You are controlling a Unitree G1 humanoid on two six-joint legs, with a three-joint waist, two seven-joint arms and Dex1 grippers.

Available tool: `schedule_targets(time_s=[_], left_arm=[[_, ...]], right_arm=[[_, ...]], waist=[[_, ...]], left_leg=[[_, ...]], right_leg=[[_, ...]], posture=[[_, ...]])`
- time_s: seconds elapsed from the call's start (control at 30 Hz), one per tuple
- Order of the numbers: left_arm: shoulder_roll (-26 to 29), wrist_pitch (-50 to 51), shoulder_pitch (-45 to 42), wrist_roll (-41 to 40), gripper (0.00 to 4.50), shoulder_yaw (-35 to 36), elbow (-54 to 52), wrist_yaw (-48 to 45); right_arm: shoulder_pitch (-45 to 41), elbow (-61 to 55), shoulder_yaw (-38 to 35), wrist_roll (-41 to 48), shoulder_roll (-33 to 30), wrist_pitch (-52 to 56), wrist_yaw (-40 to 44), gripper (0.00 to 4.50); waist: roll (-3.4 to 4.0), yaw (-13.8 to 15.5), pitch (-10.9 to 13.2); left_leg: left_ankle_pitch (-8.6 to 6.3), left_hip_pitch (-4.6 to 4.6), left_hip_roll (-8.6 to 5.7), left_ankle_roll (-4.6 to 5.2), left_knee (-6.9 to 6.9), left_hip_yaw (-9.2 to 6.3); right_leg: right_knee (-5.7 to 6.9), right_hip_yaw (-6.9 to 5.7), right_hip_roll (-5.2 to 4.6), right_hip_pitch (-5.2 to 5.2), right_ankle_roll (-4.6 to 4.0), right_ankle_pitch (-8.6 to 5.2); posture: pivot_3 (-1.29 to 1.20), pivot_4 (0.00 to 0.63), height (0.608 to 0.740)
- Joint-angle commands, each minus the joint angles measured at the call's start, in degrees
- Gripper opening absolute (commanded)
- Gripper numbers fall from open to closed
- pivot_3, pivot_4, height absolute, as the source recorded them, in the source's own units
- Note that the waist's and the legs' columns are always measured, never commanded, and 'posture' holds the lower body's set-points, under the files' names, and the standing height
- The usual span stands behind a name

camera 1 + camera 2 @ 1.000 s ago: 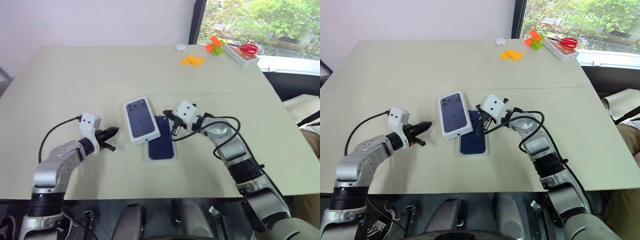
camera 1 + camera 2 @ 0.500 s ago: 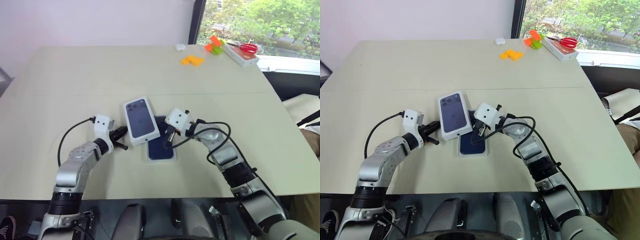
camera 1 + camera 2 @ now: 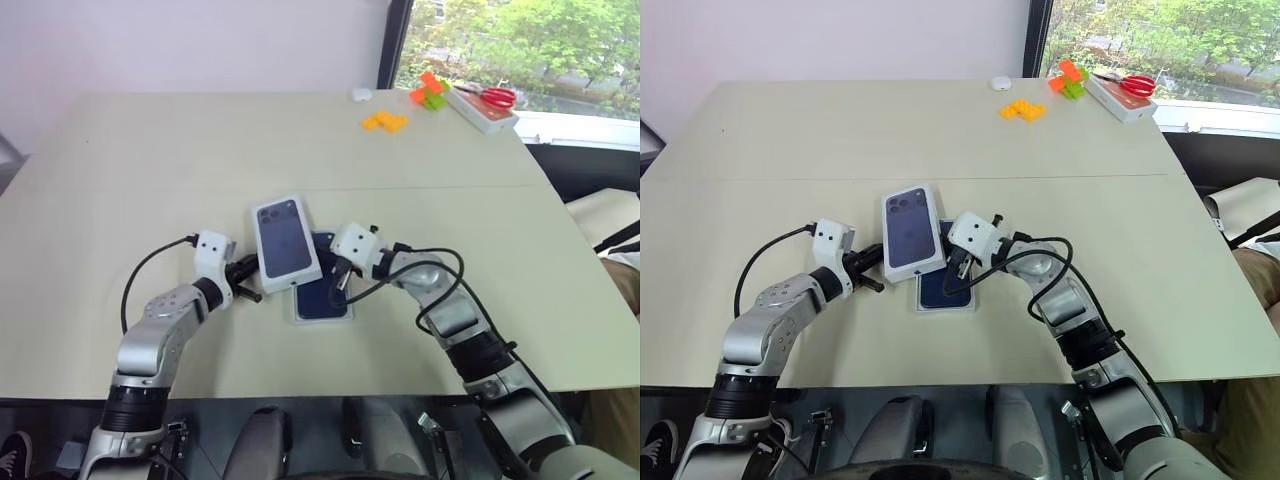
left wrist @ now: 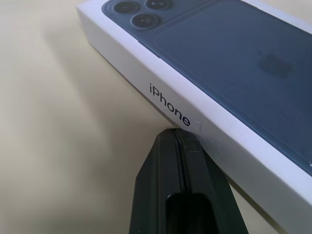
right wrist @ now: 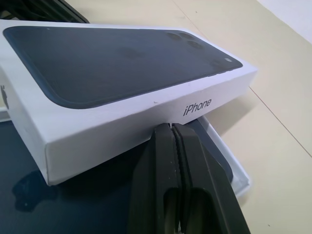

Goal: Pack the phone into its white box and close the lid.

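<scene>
Pressing the lid (image 3: 286, 243) from both sides: 2 closed pincers, left pincer (image 3: 252, 280), right pincer (image 3: 338, 279).

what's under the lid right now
The lid lies askew over the far left part of the white box, where the phone lies. The phone's near part shows; its far left part is covered.

Both arms are silver-grey metal with black ribbed joint bands. Each wrist carries a small white block with dark round holes, the left gripper (image 3: 247, 281) and right gripper (image 3: 340, 279) ending in slim black fingers (image 4: 181, 185). A black cable loops from each wrist block back along the forearm.
</scene>
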Motion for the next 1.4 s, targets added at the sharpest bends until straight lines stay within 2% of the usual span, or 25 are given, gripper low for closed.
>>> schedule_targets(time_s=[0.03, 0.53, 0.67, 0.8, 0.97, 1.07, 1.2, 1.4], left_arm=[[0.4, 1.5, 0.1, -1.1, 0.00, -2.4, -7.0, -1.6], [-0.1, 4.0, 1.2, -1.2, 0.00, -5.9, -9.3, -2.9], [2.3, 5.4, 3.0, -2.3, 0.00, -5.1, -11.0, -4.8], [5.6, 10.2, 6.0, -7.3, 0.00, -1.6, -16.5, -7.0], [13.2, 15.3, 11.1, -14.3, 0.00, 5.2, -23.1, -11.5], [14.5, 14.2, 10.2, -14.2, 0.00, 8.3, -20.6, -10.4], [14.4, 9.5, 8.7, -9.8, 0.00, 7.8, -17.3, -8.4], [9.5, 2.9, 4.2, -3.0, 0.00, 5.0, -9.3, -2.7]], right_arm=[[-0.1, -4.7, -0.5, 0.8, -1.0, -0.5, 1.5, 0.06], [4.5, -12.4, -2.7, 3.0, -4.3, 3.8, 3.0, 0.06], [4.1, -10.6, -2.7, 2.4, -4.6, 3.3, 2.4, 0.06], [3.5, -9.9, -3.2, 2.8, -4.9, 3.2, 2.6, 0.06], [2.8, -8.5, -3.7, 2.9, -5.8, 2.0, 3.4, 0.06], [1.6, -6.5, -4.5, 3.2, -5.6, 1.4, 3.2, 0.06], [-0.8, -3.1, -4.2, 2.0, -4.8, -0.4, 1.8, 0.06], [-3.3, 1.2, -4.4, 0.9, -2.8, -2.3, -1.9, 0.06]], waist=[[0.00, 0.0, 0.0], [0.00, 0.0, 0.0], [0.00, -0.1, 0.0], [0.00, -0.2, 0.0], [-0.01, -0.2, 0.0], [0.00, 0.0, 0.0], [-0.01, -0.1, 0.0], [-0.01, 0.0, 0.0]], left_leg=[[0.00, -0.01, 0.00, 0.00, 0.00, 0.00], [0.01, 0.01, 0.01, 0.00, 0.01, 0.00], [0.01, 0.03, 0.00, 0.00, 0.03, 0.00], [0.01, 0.02, 0.05, 0.00, 0.02, 0.00], [0.01, 0.04, 0.05, 0.00, 0.03, 0.00], [0.01, 0.07, 0.05, 0.00, 0.03, 0.00], [0.03, 0.08, 0.04, -0.03, 0.05, 0.00], [0.03, 0.06, 0.02, -0.03, 0.03, 0.00]], right_leg=[[0.00, 0.00, 0.00, 0.00, 0.00, 0.00], [0.01, 0.00, 0.05, 0.01, 0.00, -0.01], [0.01, 0.01, 0.05, 0.02, 0.00, -0.01], [0.01, 0.01, 0.10, 0.00, 0.00, -0.01], [0.01, 0.01, 0.10, 0.02, -0.07, -0.06], [0.02, 0.00, 0.11, 0.04, -0.21, -0.14], [0.02, -0.01, 0.11, 0.08, -0.22, -0.13], [0.01, 0.00, 0.06, 0.06, -0.05, -0.03]], posture=[[0.00, 0.150, 0.740], [0.00, 0.150, 0.740], [0.00, 0.150, 0.740], [0.00, 0.150, 0.740], [0.00, 0.150, 0.740], [0.00, 0.150, 0.740], [0.00, 0.150, 0.740], [0.00, 0.150, 0.740]])
